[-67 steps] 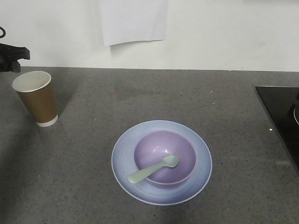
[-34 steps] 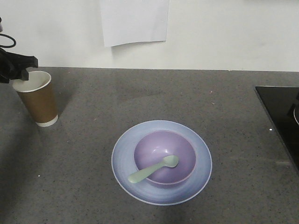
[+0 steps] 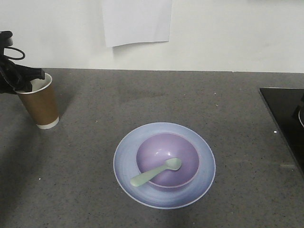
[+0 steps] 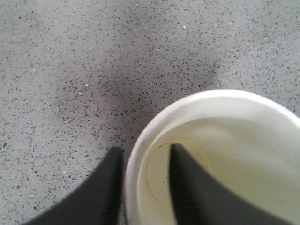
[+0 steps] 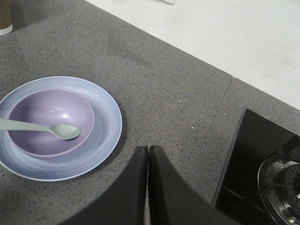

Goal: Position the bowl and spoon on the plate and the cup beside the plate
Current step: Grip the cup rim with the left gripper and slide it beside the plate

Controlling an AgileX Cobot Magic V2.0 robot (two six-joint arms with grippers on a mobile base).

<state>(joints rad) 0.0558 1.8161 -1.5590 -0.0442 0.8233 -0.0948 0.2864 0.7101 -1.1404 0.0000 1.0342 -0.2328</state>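
The tall brown paper cup (image 3: pixel 39 102) stands far left on the grey speckled desk (image 3: pixel 142 95), well apart from the pale blue plate (image 3: pixel 204 164). The left gripper (image 4: pixel 140 187) straddles its rim, parted; the right gripper (image 5: pixel 148 187) is closed, empty.

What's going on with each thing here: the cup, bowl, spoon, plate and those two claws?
Cup: upright, empty, far left of the plate.
Left gripper: open, one finger inside the cup's rim, one outside.
Bowl: upright on the plate.
Spoon: lying in the bowl, handle over its rim.
Plate: flat on the counter.
Right gripper: shut, empty.
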